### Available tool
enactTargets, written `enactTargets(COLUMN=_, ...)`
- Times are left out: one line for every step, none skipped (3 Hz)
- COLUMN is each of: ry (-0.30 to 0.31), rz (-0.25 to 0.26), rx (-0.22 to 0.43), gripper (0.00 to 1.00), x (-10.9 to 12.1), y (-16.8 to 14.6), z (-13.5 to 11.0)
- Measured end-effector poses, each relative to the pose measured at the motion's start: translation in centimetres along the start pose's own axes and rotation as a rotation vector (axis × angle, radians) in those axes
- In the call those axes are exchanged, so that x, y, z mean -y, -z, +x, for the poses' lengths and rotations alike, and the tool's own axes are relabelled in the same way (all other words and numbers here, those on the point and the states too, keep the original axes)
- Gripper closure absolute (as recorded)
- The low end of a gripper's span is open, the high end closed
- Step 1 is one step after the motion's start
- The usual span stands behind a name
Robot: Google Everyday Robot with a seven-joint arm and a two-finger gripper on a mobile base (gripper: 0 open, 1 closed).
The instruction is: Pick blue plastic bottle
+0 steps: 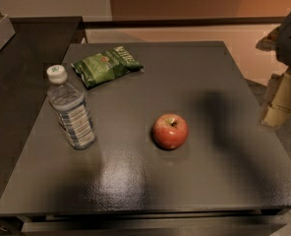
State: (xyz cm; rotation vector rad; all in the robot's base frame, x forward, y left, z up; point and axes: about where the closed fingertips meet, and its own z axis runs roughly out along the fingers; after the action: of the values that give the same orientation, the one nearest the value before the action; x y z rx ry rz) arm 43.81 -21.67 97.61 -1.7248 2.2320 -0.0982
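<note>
bottle [71,109] upright on left side of table [135,181]. green chip bag [106,65] near, just behind it. apple [170,131] mid-table, well apart from bottle. gripper [281,101] at right edge, past the table; wide open.

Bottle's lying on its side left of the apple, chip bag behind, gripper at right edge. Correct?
No. The camera view shows the blue plastic bottle standing upright, cap up. The rest holds: left of the apple, chip bag behind, gripper at the right edge.
</note>
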Motion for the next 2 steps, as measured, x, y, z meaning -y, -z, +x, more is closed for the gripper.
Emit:
enactTargets(ry=0.000, rz=0.000, rx=0.000, gripper=0.00, x=0.00, y=0.00, z=0.00)
enactTargets(ry=0.001, rz=-0.011, rx=0.030, gripper=0.00, x=0.22, y=-0.20, z=-0.80)
